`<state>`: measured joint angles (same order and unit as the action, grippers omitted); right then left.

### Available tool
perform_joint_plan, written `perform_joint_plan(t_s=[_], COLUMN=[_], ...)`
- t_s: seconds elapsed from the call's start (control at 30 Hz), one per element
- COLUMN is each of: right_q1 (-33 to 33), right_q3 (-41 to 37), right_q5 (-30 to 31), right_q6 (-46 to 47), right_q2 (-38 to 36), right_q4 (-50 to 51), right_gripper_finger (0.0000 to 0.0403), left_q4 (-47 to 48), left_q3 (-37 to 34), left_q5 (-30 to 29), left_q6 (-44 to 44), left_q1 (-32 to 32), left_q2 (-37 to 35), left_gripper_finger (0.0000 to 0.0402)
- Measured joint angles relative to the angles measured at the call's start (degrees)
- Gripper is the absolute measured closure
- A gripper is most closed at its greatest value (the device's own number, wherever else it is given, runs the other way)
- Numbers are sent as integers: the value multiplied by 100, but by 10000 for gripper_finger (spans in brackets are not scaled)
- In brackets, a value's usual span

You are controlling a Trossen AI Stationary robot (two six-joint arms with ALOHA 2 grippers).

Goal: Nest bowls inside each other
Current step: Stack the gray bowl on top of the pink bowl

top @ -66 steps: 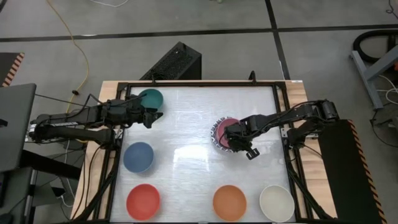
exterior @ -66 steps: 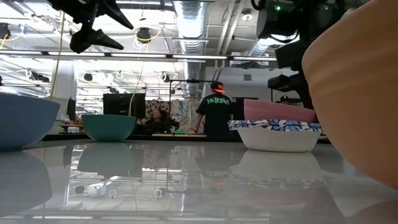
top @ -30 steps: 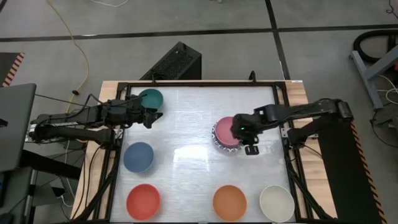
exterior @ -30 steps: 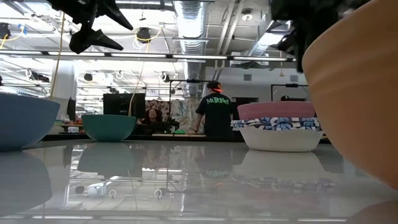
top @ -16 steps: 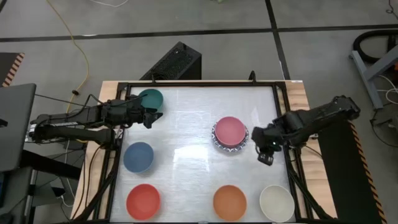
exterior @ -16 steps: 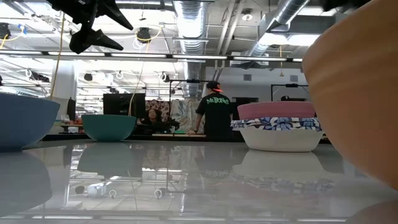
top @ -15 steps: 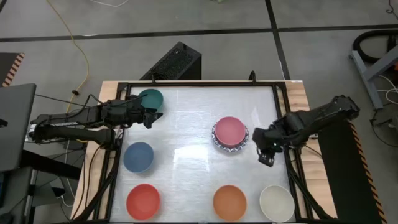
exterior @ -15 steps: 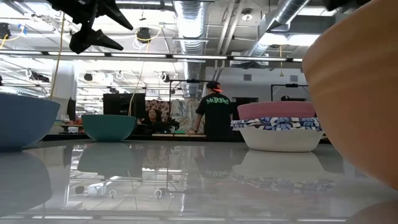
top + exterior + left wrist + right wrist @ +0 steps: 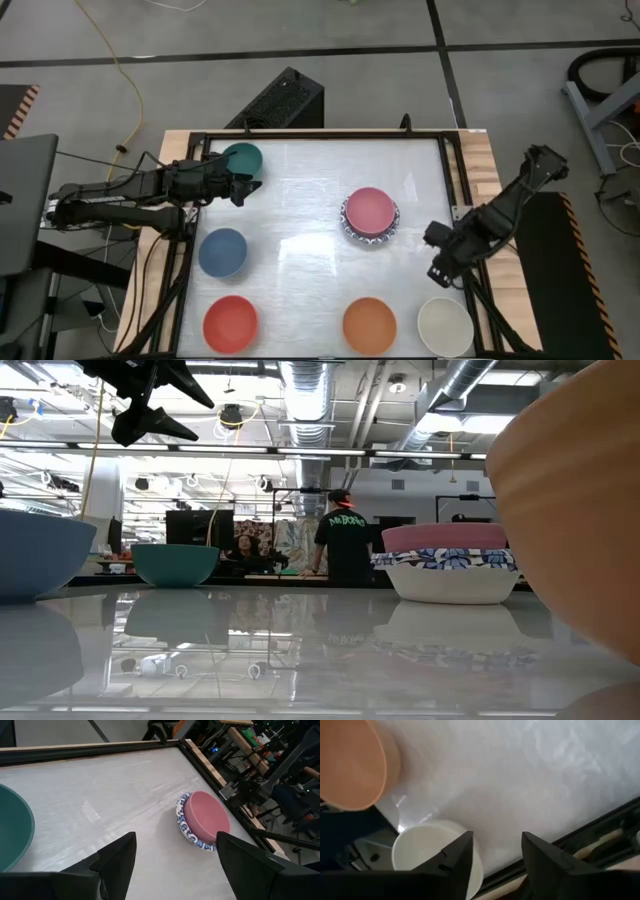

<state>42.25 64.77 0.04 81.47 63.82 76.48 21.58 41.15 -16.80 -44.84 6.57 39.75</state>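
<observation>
Five bowls sit apart on a glossy white bench (image 9: 300, 190), with one nest already made: a pink bowl (image 9: 369, 210) seated inside a blue-and-white patterned bowl (image 9: 352, 232) near the middle-right. Along the near edge stand a red bowl (image 9: 230, 323), an orange bowl (image 9: 369, 325) and a cream bowl (image 9: 445, 326); a blue bowl (image 9: 222, 252) sits at the left and a green bowl (image 9: 242, 158) at the far left corner.

The right gripper (image 9: 441, 268) hangs just above the cream bowl, its fingers parted and empty in its wrist view, the pale rim showing between them. The left gripper (image 9: 243, 190) waits beside the green bowl with fingers spread wide, gripping nothing.

The bowls look rigid, thin-walled and light, with a smooth, matte finish; whether they are ceramic or plastic cannot be told from here. On so slick a surface they would likely skid if nudged sideways. The rim seems the sensible place to pinch, one finger inside and one outside the wall. Their rounded, flared sides and similar size suggest each will seat high in the next, as the pink one does.
</observation>
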Motion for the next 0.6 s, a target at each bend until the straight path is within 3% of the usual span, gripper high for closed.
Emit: perform_joint_plan(t_s=[0.17,0.6], right_q1=[639,1521], right_q3=[0,-2], right_q5=[40,157], right_q6=[473,527], right_q2=[193,1254], right_q4=[-76,-706], right_gripper_finger=[192,196], left_q4=[-2,-2], left_q3=[0,0], left_q5=[0,-2], left_q6=[1,2], left_q1=[-1,-2], left_q2=[0,0], left_gripper_finger=[139,139])
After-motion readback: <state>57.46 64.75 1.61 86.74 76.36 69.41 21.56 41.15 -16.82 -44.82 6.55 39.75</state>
